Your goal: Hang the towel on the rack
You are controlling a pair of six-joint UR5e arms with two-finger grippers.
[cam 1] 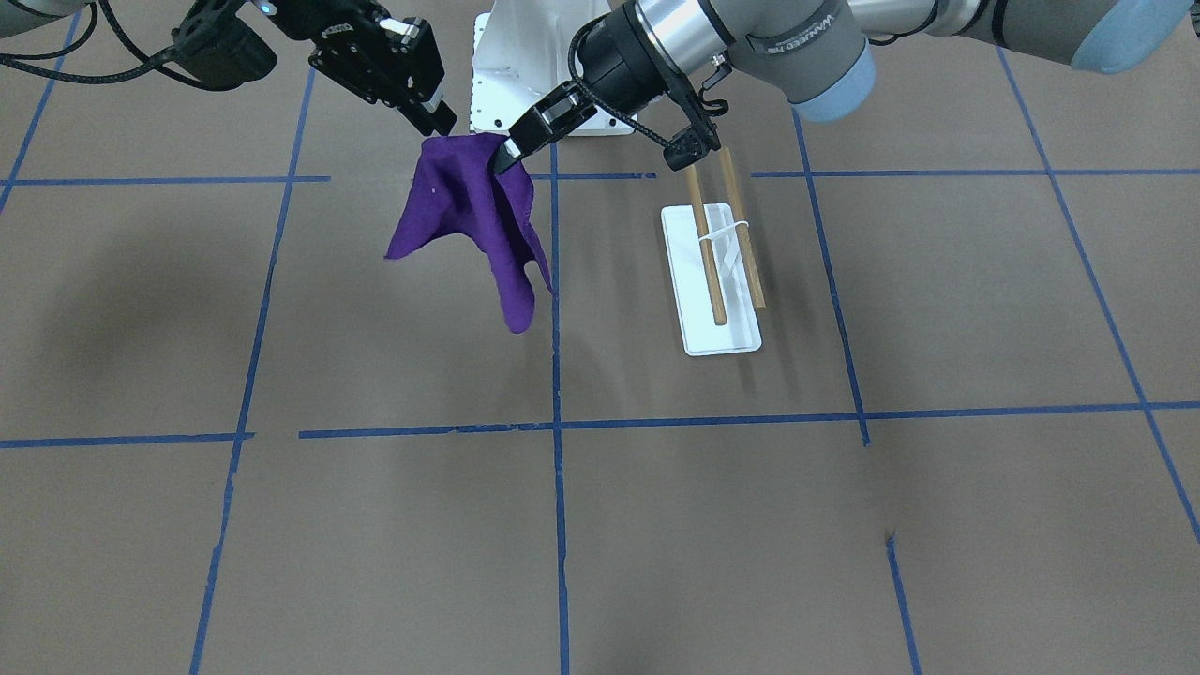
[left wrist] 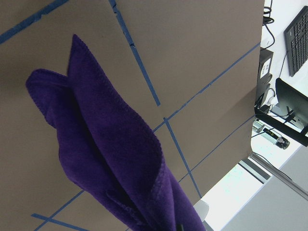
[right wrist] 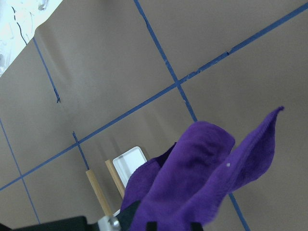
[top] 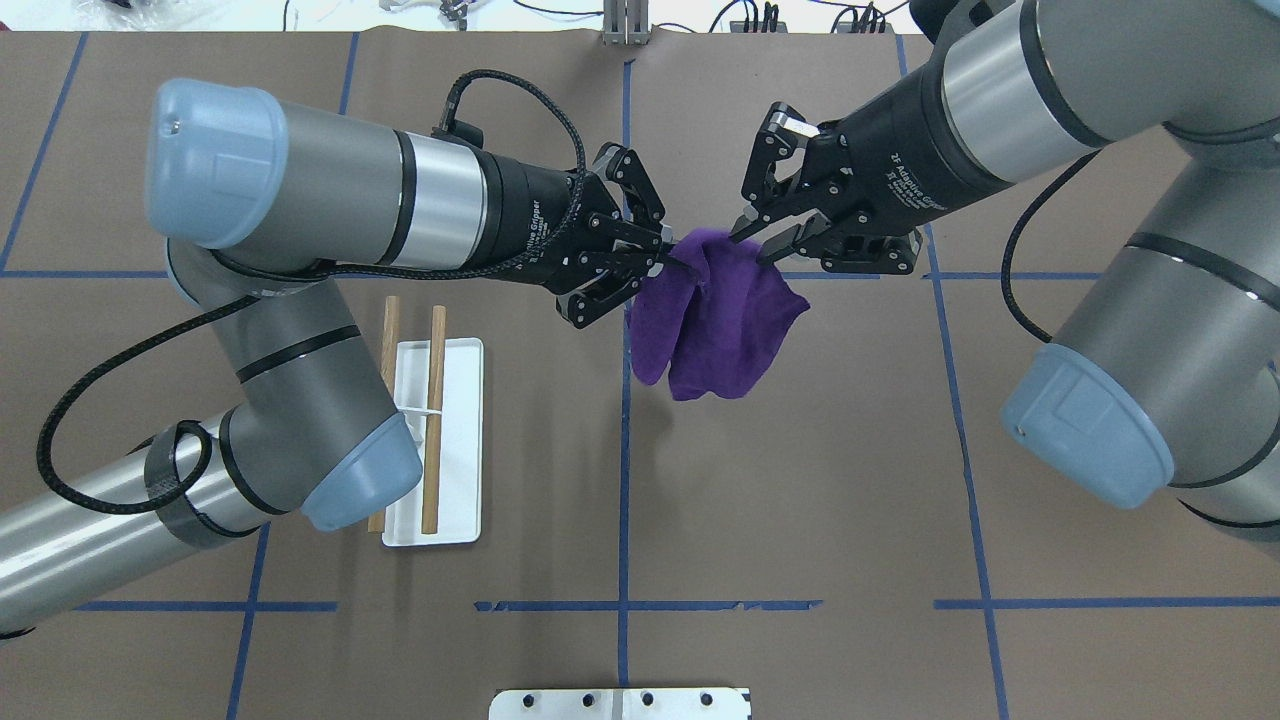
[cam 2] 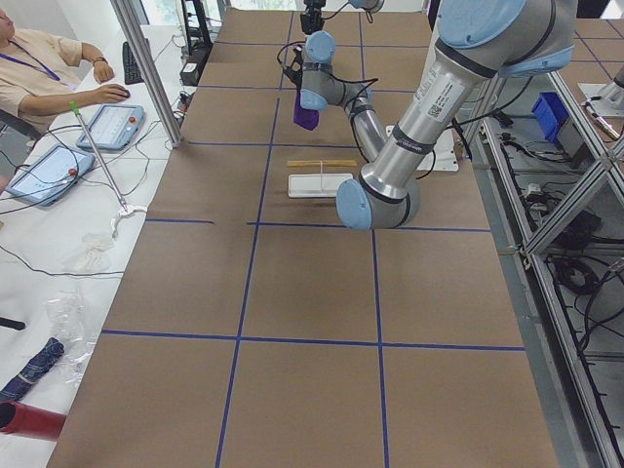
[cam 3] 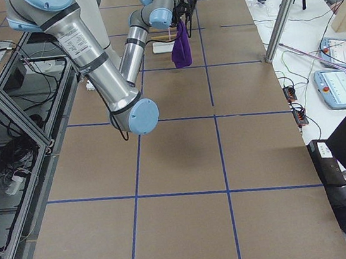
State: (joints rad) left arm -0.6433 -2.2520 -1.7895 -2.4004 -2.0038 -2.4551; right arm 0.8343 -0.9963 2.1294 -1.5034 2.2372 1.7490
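Above the middle of the bench (top: 800, 500), clear of its surface, the towel (top: 715, 320) hangs bunched between both arms. The left fingers (top: 668, 260) are clamped on one end of its top edge and the right fingers (top: 772, 250), now empty, are opening beside it, so the cloth sags in folds instead of spreading flat. The rack (top: 460, 400) stands well apart on the robot's left, its two wooden rods (top: 433, 420) bare and parallel above the white base. I judge the step in hand to be the handover from the right gripper to the left, with the hanging not yet done. The next move calls for backing the right gripper away to leave the towel in the left one, bringing it over a rod along the rod's length, then lowering so cloth drapes down both sides before letting go; a slack edge could slide off. Brown paper crossed by blue tape lines (top: 622, 480) covers the bench, and a seated person (cam 2: 39, 68) with tablets (cam 2: 109, 125) works at a white side table.
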